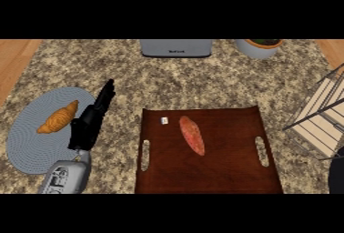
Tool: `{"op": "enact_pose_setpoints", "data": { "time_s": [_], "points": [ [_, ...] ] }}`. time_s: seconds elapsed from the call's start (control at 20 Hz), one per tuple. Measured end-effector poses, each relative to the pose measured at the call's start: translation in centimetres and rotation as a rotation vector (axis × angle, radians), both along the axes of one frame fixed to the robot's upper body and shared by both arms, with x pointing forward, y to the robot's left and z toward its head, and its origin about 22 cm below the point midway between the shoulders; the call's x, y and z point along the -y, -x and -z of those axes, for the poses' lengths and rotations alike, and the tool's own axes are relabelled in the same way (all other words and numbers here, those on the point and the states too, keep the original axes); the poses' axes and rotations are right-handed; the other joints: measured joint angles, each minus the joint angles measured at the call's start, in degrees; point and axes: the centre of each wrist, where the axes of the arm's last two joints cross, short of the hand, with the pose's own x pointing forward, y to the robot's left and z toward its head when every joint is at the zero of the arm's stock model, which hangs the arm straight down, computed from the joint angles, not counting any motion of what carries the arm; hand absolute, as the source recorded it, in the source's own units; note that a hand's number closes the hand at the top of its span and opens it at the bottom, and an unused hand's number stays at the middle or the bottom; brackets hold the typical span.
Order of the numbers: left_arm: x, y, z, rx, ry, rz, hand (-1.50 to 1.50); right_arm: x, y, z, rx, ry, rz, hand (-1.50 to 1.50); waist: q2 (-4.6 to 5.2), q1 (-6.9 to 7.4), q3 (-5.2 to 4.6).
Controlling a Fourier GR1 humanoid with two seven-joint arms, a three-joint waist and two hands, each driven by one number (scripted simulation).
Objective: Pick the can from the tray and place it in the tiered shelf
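Note:
A dark brown tray [236, 175] with two slot handles lies in the middle of the counter. On it rest a reddish oblong item [192, 134] and, near its far left corner, a small white object [164, 120]; no plain can shape shows. The tiered shelf [324, 122], with pale slats in a dark wire frame, stands at the right edge. My left hand [88, 124] is open with its fingers straight, resting between the plate and the tray and touching nothing. Only a black sliver of a round object [336, 175] shows at the lower right edge, below the shelf.
A grey-blue round plate [30, 145] at the left carries a croissant [59, 118]. A grey toaster [176, 47] sits at the back centre, and a potted plant [259, 47] at the back right. Wooden floor shows past both back corners of the counter.

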Motion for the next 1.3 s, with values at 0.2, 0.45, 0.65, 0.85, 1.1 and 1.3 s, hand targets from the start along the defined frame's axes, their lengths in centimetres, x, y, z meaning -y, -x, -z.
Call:
{"op": "enact_pose_setpoints", "data": {
  "time_s": [0.2,0.45,0.65,0.85,1.1,1.3],
  "points": [
    [-0.3,0.7,0.0,-0.004,-0.003,0.001,0.0,1.0,0.5,-1.6,0.004,-0.068,-0.021,-1.5,0.0,0.13,-0.01],
    [0.8,0.2,-0.2,-0.005,0.0,-0.004,0.0,2.6,1.6,-4.3,0.031,-0.268,-0.006,-1.5,0.04,0.12,-0.01],
    [0.6,-0.1,-0.4,0.005,0.004,0.004,0.0,4.6,3.8,-6.5,0.037,-0.374,0.07,-1.5,0.32,0.61,0.03],
    [0.5,0.1,-0.7,0.01,0.002,0.011,0.0,7.0,7.2,-7.5,-0.033,-0.409,0.142,-1.5,0.5,0.91,0.14],
    [0.6,-0.1,-0.9,0.016,0.01,0.013,0.0,8.9,10.7,-7.6,-0.149,-0.375,0.202,-1.5,0.84,0.97,0.36],
    [0.5,0.1,-1.0,0.016,0.013,0.011,0.0,9.8,12.7,-7.3,-0.197,-0.325,0.214,-1.5,1.02,0.67,0.61]
  ]
}}
